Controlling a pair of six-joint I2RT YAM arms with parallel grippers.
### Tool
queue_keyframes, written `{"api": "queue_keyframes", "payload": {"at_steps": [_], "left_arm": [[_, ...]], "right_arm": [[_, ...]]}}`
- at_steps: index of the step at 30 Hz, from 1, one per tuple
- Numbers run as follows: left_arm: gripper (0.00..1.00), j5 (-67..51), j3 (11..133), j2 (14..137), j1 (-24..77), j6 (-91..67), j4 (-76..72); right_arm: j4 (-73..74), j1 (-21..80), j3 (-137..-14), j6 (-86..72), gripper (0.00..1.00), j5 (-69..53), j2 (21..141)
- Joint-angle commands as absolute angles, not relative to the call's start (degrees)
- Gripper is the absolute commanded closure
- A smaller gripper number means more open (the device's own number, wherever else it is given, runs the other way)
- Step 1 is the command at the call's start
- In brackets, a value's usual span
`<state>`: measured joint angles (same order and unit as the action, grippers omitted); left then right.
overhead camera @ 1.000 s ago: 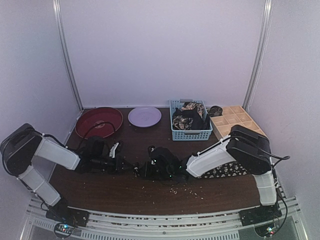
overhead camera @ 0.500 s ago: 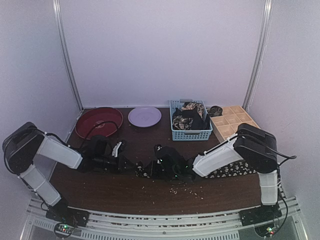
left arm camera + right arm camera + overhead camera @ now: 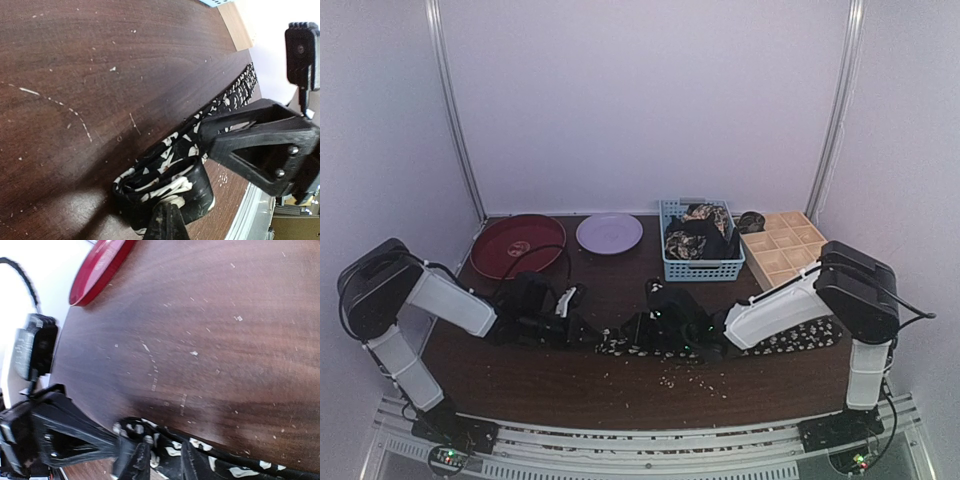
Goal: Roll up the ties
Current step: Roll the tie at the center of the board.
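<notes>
The tie (image 3: 795,343) lies flat along the near half of the table (image 3: 570,385), a black strip with cream floral speckles running left to right, partly hidden under the right forearm; its left end is folded back on itself into a loose loop (image 3: 160,182), near the middle of the table; the left end effector (image 3: 588,333) is pressed together on that loop, its dark fingers pinching the doubled fabric low against the wood; the right end effector (image 3: 638,335) sits just beside it on the same strip, its fingers (image 3: 141,456) parted a little and standing astride the tie, with printed fabric showing in the gap; whether they touch the cloth cannot be told; both wrists are low and point towards each other; pale crumbs (image 3: 685,378) are scattered over the dark wood in front of them; behind the tie, right of centre, stands a blue mesh basket (image 3: 702,268) holding more bunched ties (image 3: 698,232); touching its right side is a tan wooden gridded tray (image 3: 790,245), with a small dark roll (image 3: 751,221) at its rear left corner; further left at the back are a lilac plate (image 3: 609,232) and a red bowl (image 3: 517,243), close together.
</notes>
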<state>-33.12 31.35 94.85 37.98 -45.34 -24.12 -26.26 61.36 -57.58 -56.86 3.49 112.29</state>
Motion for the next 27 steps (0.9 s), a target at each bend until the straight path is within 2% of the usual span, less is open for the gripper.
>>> {"api": "queue_keyframes", "payload": {"at_steps": [1,7,20,27], "left_arm": [[1.0,-32.04,32.6,96.66,38.57,-45.45,-26.76],[1.0,-31.84,32.65,97.96,38.96,-45.79,-28.1],[1.0,-31.24,33.36,98.92,39.26,-45.83,-27.99],[1.0,-30.19,33.1,98.78,39.39,-45.92,-27.29]], "right_arm": [[-25.99,61.88,-57.77,-55.78,0.72,4.69,111.17],[-22.93,62.99,-60.06,-55.63,0.68,5.01,112.46],[-18.89,63.81,-62.98,-56.5,0.7,4.13,115.77],[-19.3,63.84,-63.36,-55.59,0.83,4.35,116.38]]}}
